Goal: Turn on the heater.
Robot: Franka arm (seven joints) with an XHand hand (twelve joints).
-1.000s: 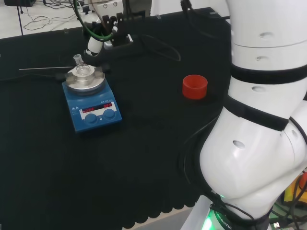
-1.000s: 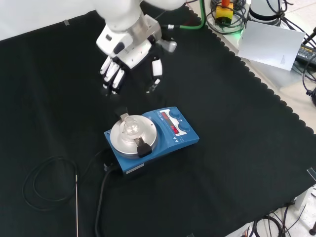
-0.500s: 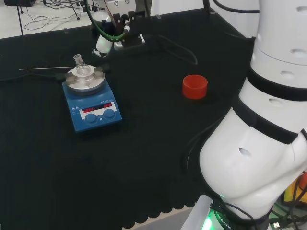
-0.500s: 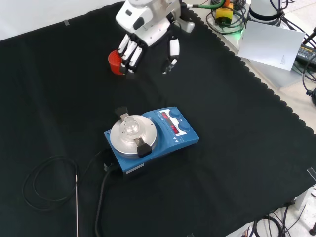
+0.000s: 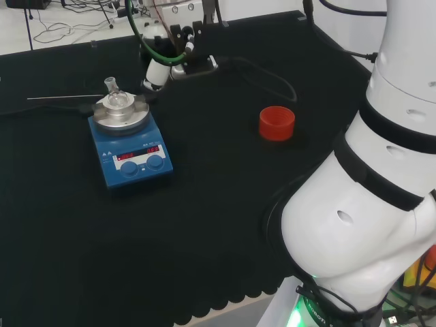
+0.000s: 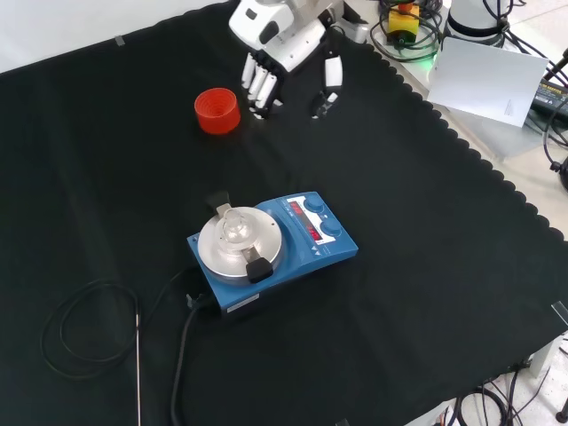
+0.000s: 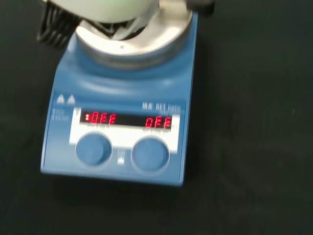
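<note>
The hand (image 6: 284, 55) is seen high in the front view, hanging over bare black cloth (image 6: 426, 266) with its fingers (image 6: 259, 85) relaxed and pointing down, the thumb (image 6: 330, 82) set apart, and nothing held. The blue heater (image 6: 273, 251) is found well apart from it, lower in that view and a little to the left; the heater's two round knobs (image 6: 319, 220) and its lit red display (image 6: 304, 219) are carried on the side turned toward the hand. A small glass flask (image 6: 232, 224) is seated on the metal plate (image 6: 240, 245). A red ribbed ring (image 6: 217, 110) is left on the cloth just to the left of the fingers, untouched.

In the wrist view the heater (image 7: 120, 117) is looked down upon face-on, both knobs (image 7: 149, 154) shown side by side beneath the display (image 7: 126, 119). A descent toward the knob side is judged to be what the coming move calls for, since no control is yet touched.

Against the frames of a second ago, the hand is shown carried away from the heater, from just above the plate to up beside and past the red ring, which is now uncovered. The heater, flask and cable (image 6: 84, 328) are unchanged in place.
</note>
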